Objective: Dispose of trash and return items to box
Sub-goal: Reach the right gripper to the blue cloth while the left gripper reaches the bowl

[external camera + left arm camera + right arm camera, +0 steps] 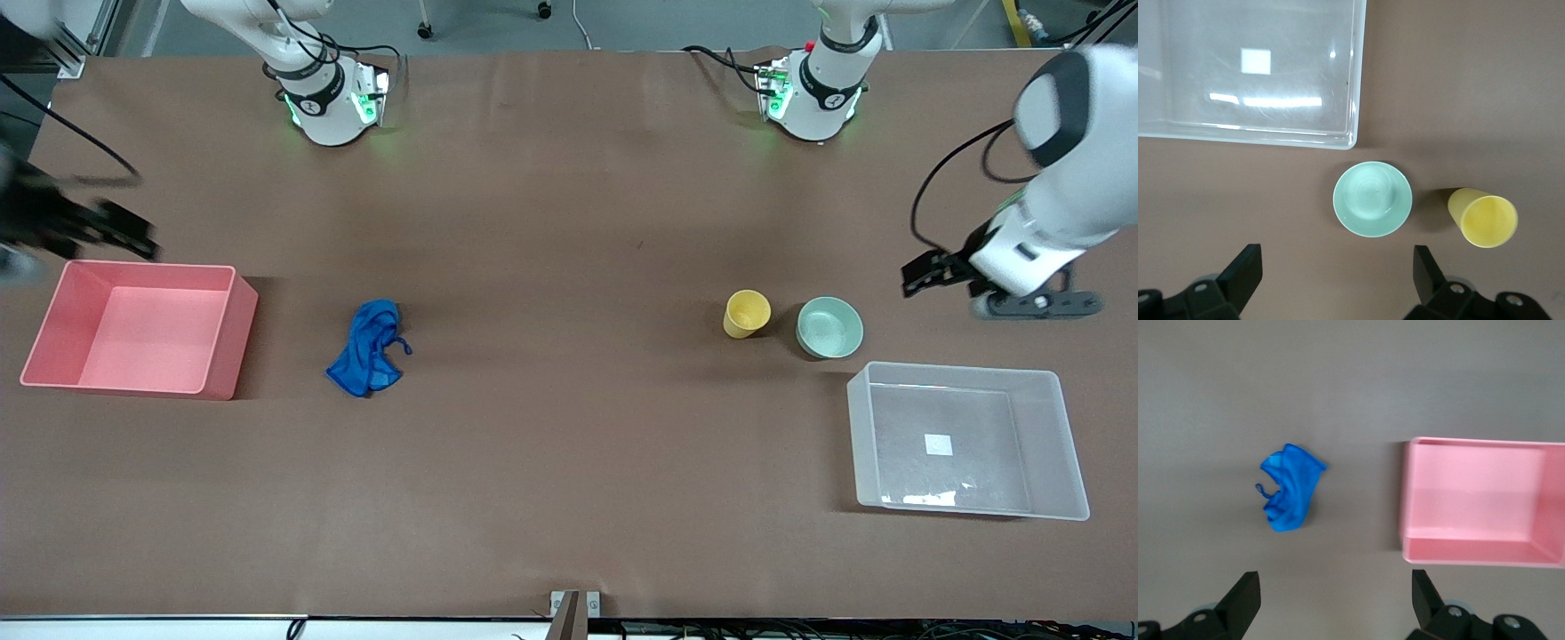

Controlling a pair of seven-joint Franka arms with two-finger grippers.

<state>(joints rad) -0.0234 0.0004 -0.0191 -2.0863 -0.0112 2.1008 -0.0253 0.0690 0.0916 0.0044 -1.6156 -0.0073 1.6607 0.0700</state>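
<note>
The blue cloth (369,348) lies crumpled on the table, also in the right wrist view (1291,487). The yellow cup (747,313) stands upright beside the mint-green bowl (829,327); both show in the left wrist view, cup (1483,217) and bowl (1372,199). The clear box (858,427) sits nearer the front camera than the bowl and holds nothing but its white label; it also shows in the left wrist view (1355,100). My left gripper (929,271) (1336,259) is open and empty over bare table beside the bowl. My right gripper (124,233) (1336,583) is open and empty over the table by the pink tub.
A pink tub (236,342) holding nothing sits at the right arm's end of the table, beside the cloth; it also shows in the right wrist view (1471,552). Brown table surface stretches between the cloth and the cup.
</note>
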